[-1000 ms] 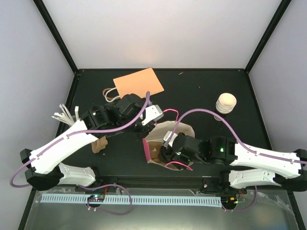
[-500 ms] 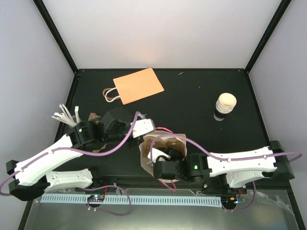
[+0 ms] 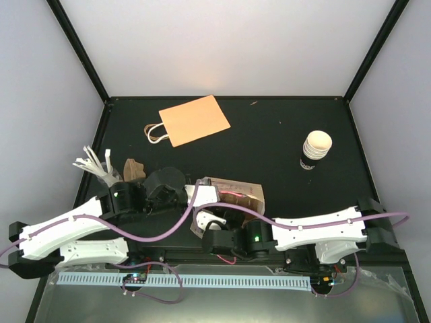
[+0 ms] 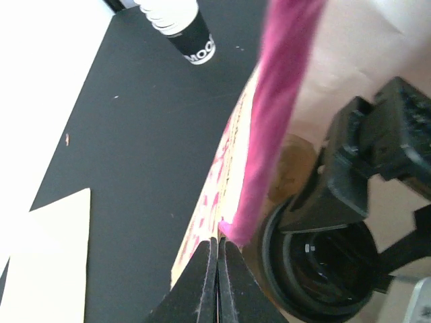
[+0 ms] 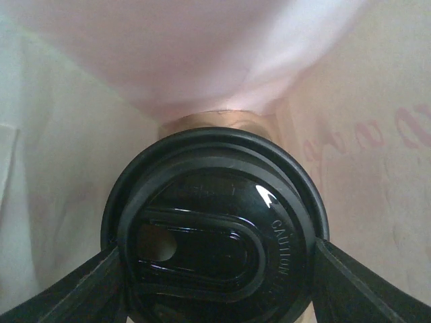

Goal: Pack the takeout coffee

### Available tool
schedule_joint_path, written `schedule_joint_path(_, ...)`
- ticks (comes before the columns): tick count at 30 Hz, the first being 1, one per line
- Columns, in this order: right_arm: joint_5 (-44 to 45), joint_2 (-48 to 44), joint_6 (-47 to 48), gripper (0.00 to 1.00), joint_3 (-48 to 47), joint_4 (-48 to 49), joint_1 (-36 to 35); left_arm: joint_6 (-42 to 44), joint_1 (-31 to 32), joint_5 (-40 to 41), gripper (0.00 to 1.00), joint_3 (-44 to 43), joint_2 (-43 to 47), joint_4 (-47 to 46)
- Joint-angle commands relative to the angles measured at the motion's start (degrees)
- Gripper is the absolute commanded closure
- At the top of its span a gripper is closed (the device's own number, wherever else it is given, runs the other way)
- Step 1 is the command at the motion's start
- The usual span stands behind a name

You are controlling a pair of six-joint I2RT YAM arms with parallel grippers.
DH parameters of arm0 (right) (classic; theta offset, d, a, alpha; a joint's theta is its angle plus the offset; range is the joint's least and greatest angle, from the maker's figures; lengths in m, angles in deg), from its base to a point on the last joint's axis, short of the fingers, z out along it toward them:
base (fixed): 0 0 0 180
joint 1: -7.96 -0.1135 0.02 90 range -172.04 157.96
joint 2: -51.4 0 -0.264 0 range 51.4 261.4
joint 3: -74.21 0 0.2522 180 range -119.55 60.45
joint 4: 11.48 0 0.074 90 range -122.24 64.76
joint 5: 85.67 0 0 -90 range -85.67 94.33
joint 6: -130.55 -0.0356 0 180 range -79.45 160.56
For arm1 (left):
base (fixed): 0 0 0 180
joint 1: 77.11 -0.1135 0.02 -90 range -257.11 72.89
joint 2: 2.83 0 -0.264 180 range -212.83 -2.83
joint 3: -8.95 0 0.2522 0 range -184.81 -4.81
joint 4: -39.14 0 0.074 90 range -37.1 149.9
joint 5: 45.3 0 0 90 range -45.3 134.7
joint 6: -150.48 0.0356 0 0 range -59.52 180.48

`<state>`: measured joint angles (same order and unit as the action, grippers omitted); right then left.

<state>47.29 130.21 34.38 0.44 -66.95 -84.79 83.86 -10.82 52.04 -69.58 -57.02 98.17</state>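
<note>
— What does the right gripper [image 5: 215,269] have?

— The takeout coffee [image 5: 214,229]. Its jaws stand fairly wide, one of its fingers [image 5: 81,286] pressed against each side of the black lid [image 5: 202,202], so it has the cup clamped.

— And where is the cup?

— Inside the paper bag [image 3: 242,195]: pale paper walls close around it on every side in the right wrist view.

— The left gripper [image 4: 219,269]?

— Fully closed, its tips pinching the paper bag's rim just where the pink handle [image 4: 276,101] meets it. From that wrist the lid shows just inside the bag's mouth.

— What lies around the bag?

— On the black table [image 3: 269,134], a flat orange bag [image 3: 194,120] lies beyond the paper bag, towards the far edge. A stack of ribbed cups [image 3: 315,149] with a dark bottom stands well apart to the paper bag's right. To its left are a brown pulp carrier [image 3: 135,168] and, further left, a bundle of white sticks [image 3: 91,161].
</note>
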Motion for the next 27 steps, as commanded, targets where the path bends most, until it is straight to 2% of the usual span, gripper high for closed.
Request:
schedule_joint_path(1,3.95,2.56,3.69,0.47,0.37,2.49,0.45,2.35,2.24,0.58,0.98,3.55,2.61,-4.18)
schedule_joint_path(12,2.79,3.86,3.88,0.48,1.8,-0.06,0.33,-2.92,3.37,-2.24,0.98,4.88,4.98,-5.1)
schedule_joint_path(19,6.63,5.15,-0.03,0.48,0.95,-3.95,0.32,-3.31,3.66,-2.27,0.98,4.28,5.87,-2.75)
schedule_joint_path(23,11.03,6.35,-1.06,0.51,1.37,-4.13,0.54,-3.35,3.66,-2.69,0.98,3.91,6.29,-0.5)
schedule_joint_path(27,10.51,6.66,-0.41,0.5,0.97,-3.72,1.91,-3.88,3.83,-2.19,0.99,2.35,6.5,3.08)
